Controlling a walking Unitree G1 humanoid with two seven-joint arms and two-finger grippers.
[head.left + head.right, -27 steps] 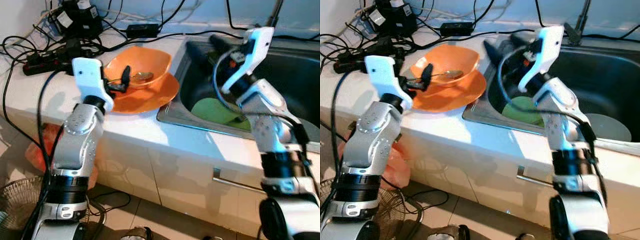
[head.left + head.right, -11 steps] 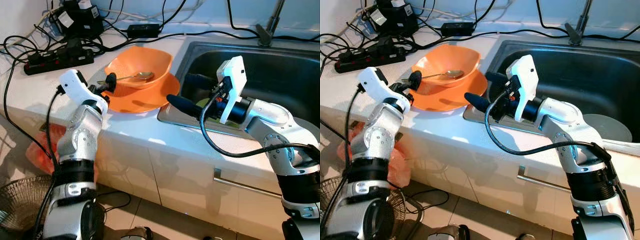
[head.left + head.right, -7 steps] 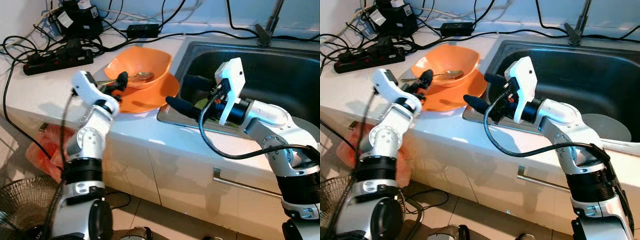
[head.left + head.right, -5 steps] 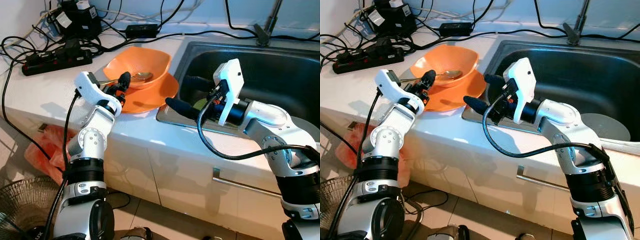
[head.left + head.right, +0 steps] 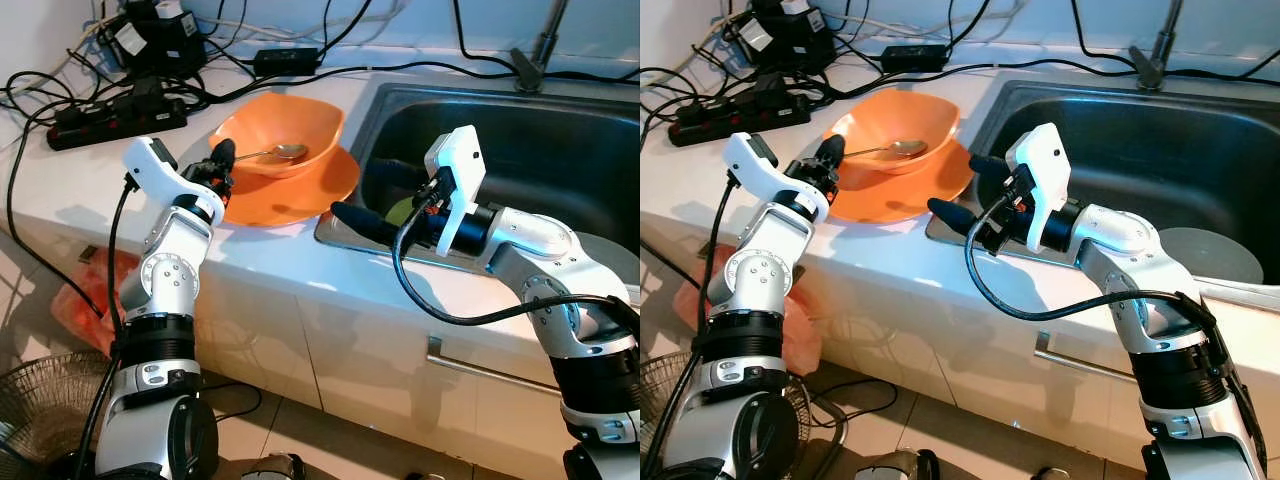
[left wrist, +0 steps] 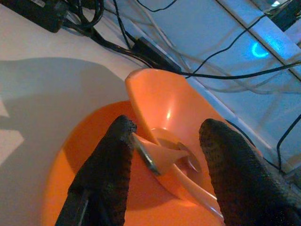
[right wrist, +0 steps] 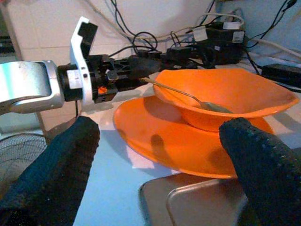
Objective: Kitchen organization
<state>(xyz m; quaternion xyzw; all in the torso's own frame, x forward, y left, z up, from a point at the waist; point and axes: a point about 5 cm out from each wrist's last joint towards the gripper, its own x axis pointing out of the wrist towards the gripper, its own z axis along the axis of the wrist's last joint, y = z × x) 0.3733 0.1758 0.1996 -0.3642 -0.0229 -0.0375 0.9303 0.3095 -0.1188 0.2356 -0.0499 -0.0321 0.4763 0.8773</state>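
Both pincers (image 5: 222, 158) nearer spoon (image 5: 268, 153) now

Taking the orange bowl (image 5: 283, 135) as the mark: the left arm rises bent at the elbow on the bowl's left, its wrist angled toward the rim. The left gripper (image 6: 162, 155) sits at that near-left rim, its two black fingers (image 6: 109, 160) parted. The right arm reaches across from the bowl's right, forearm level, white wrist housing uppermost. The right gripper (image 7: 155, 165) points at the bowl from a short way off, fingers (image 7: 51, 162) spread wide, holding nothing.
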